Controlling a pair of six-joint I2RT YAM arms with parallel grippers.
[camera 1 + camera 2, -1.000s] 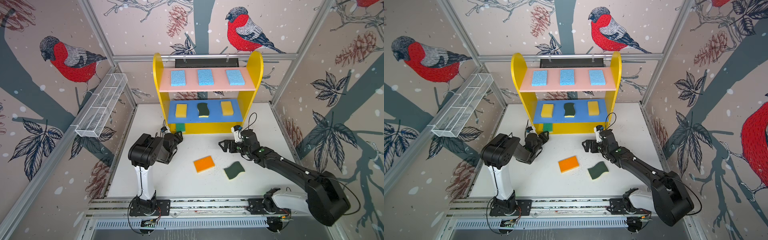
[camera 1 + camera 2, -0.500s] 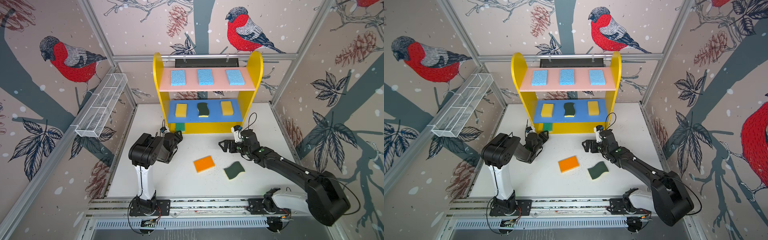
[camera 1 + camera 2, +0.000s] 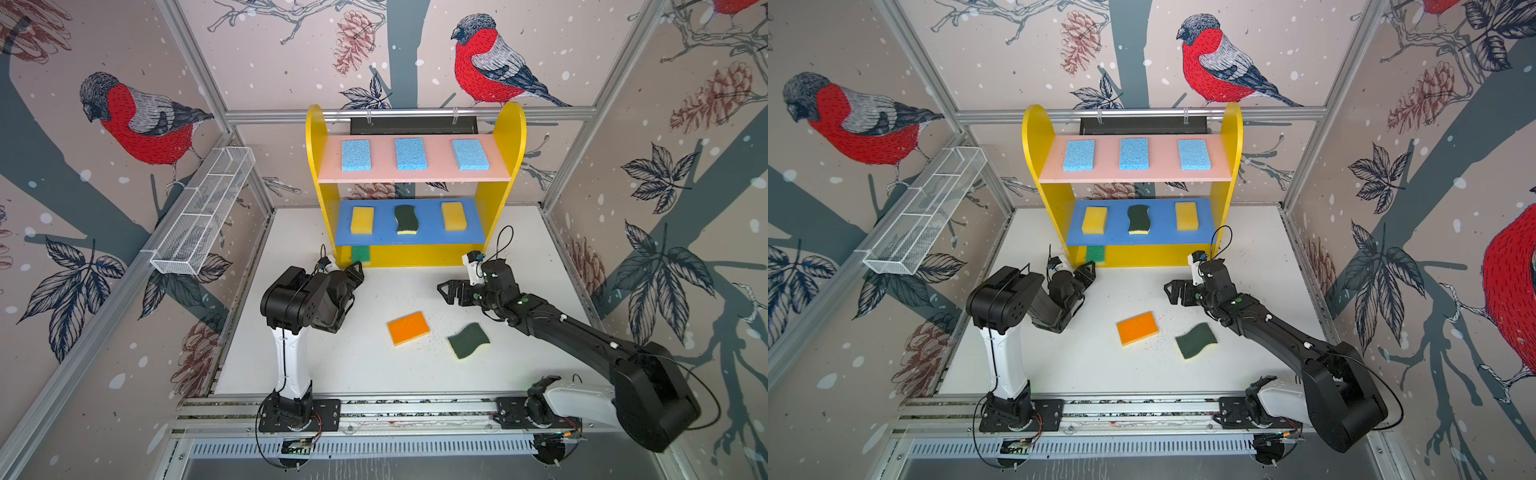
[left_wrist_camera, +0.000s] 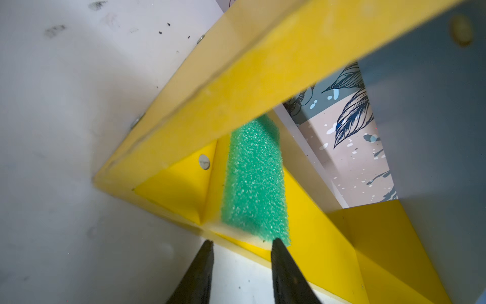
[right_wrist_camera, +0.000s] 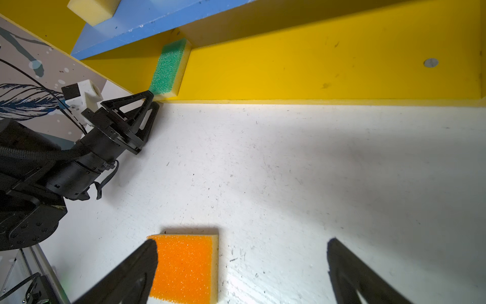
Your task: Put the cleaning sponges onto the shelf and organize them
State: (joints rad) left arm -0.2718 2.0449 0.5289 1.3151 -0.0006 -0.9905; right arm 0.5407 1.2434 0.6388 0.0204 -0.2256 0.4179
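Left claw (image 3: 355,272) is low at the left front corner of the shelf's (image 3: 509,124) bottom board. In both top views its tips meet the green-topped sponge (image 3: 360,253) lying there. Right claw (image 3: 451,291) hangs over mid-bench, jaws flung wide and empty. On the pink top board, three light-blue sponges (image 3: 410,153) sit in a row. On the blue middle board, two yellow blocks (image 3: 362,220) flank a wavy scourer (image 3: 406,219). Out on the bench (image 3: 353,374) lie the orange-topped sponge (image 3: 408,328) and the second scourer (image 3: 468,340), near each other and well short of the shelf.

Left wrist view: the fingers are slightly apart with nothing gripped, only board edge and bench between them. One fingertip (image 4: 276,243) touches the green-topped sponge's near end, and the sponge runs back just beside the yellow side wall.

Right wrist view: the right claw's fingers are set wide and the orange-topped sponge is at one tip. Touching? No. Across the bench, the left claw's tip rests on the green-topped sponge's front corner.

The danger, as I judge it: a one-sided nudge could skew that sponge against the wall. The foam could also snag the tip and drag back out over the front edge. With the blue board low overhead, a rising wrist might jolt the whole shelf.
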